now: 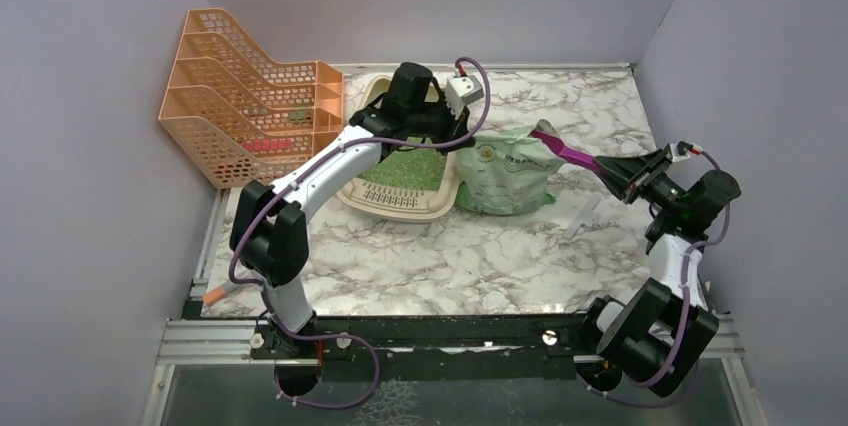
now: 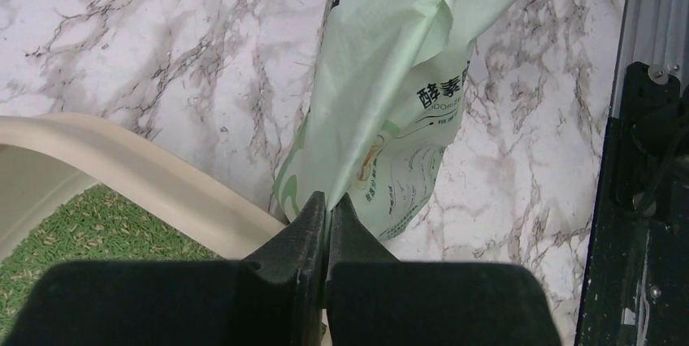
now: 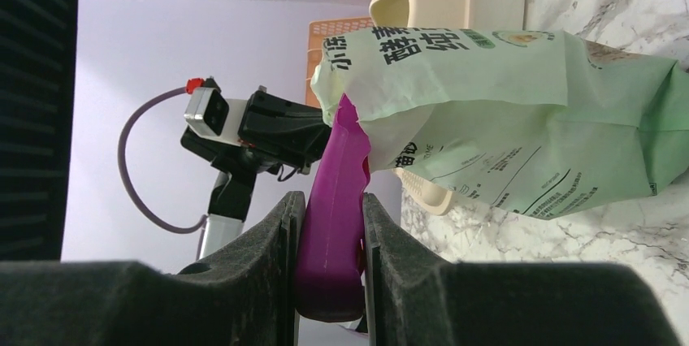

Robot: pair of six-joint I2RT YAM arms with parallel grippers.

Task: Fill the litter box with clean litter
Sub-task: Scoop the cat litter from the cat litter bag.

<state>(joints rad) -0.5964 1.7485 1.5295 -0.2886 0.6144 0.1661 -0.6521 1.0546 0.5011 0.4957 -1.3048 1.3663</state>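
Gripping one magenta scoop [image 1: 575, 156], right end effector [image 3: 331, 208] is clamped; the scoop's end is at the mouth of one litter bag [image 1: 505, 181], mid-tabletop. Left end effector [image 2: 327, 214] is pressed together on the edge of the litter bag, over one litter box [image 1: 400, 204] by the far edge, with green litter [image 1: 405, 168] inside. One orange rack [image 1: 240, 96] sits at the far-left corner.
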